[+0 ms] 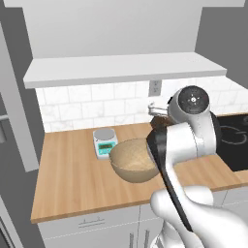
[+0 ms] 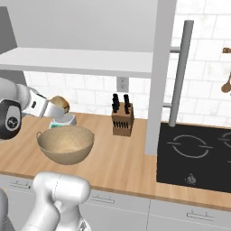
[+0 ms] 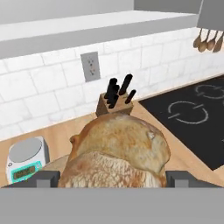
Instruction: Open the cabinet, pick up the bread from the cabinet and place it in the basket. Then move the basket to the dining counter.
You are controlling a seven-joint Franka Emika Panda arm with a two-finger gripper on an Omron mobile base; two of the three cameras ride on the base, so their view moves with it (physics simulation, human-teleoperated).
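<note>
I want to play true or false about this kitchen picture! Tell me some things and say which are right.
1. The bread is between the robot's fingers. True.
2. The bread is already lying in the basket. False: it is held up in the air, above the basket.
3. A knife block stands on the wooden worktop. True.
4. The basket sits on the black stove. False: it sits on the wooden worktop, left of the knife block in the right base view.
5. The cabinet door is shut. False: it stands open, edge toward the right base camera.
</note>
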